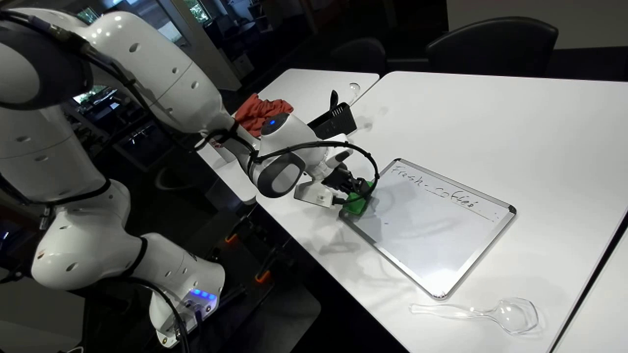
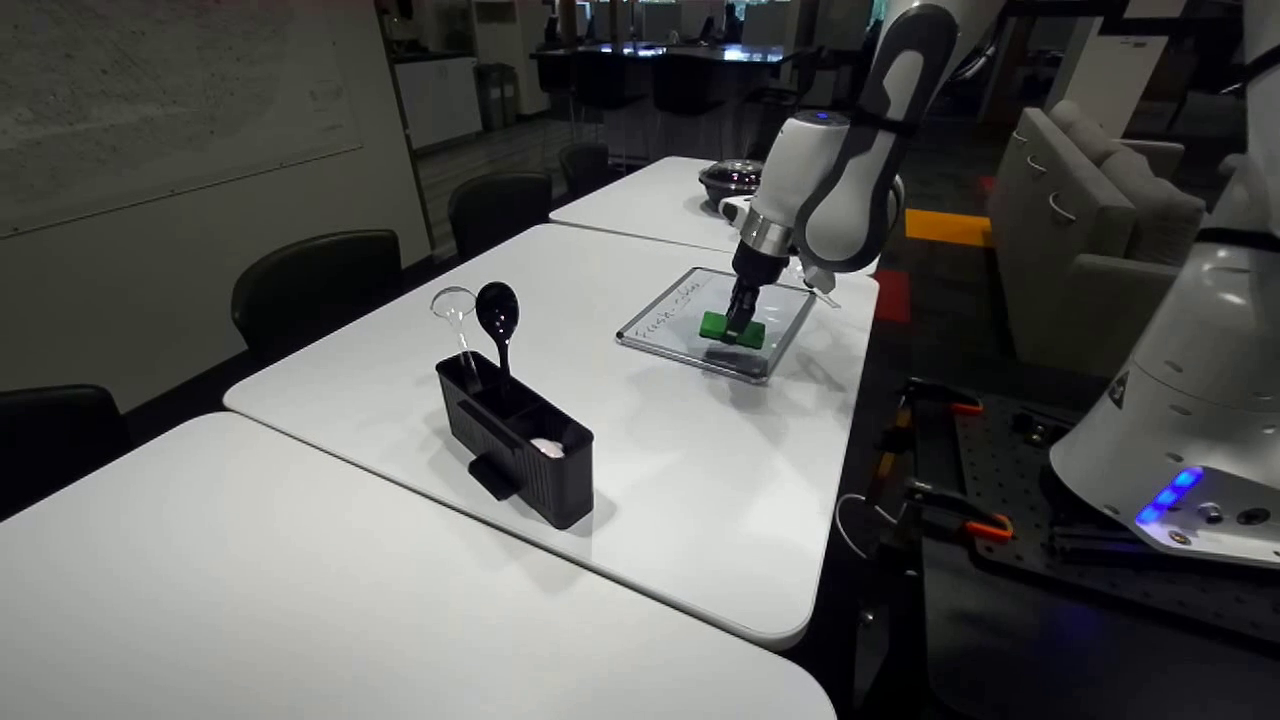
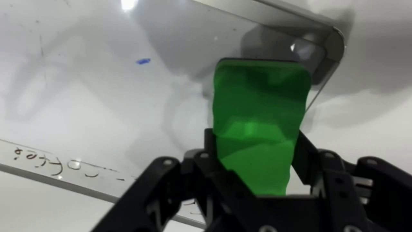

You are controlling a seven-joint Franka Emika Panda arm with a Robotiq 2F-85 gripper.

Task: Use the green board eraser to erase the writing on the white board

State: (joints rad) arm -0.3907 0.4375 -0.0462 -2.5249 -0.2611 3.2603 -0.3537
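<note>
The white board [image 1: 441, 245] with a silver frame lies flat on the table; it shows in all views. A line of thin dark text [image 1: 431, 189] runs along one long edge; in the wrist view [image 3: 42, 161] my gripper hides part of it. A short blue mark [image 3: 143, 61] is on the board surface. No round doodle is in view. My gripper [image 3: 256, 138] is shut on the green board eraser [image 3: 257, 103], with a finger on each side. The eraser, also in an exterior view [image 2: 752, 334], is over the board near one corner; I cannot tell whether it touches.
A black caddy [image 2: 515, 440] with a black spoon [image 2: 498, 315] and a clear utensil stands on the table. A clear ladle [image 1: 490, 314] lies beside the board. A red cloth [image 1: 257, 110] and a lidded dark bowl [image 2: 730, 180] are farther off. The table's edge runs near the board.
</note>
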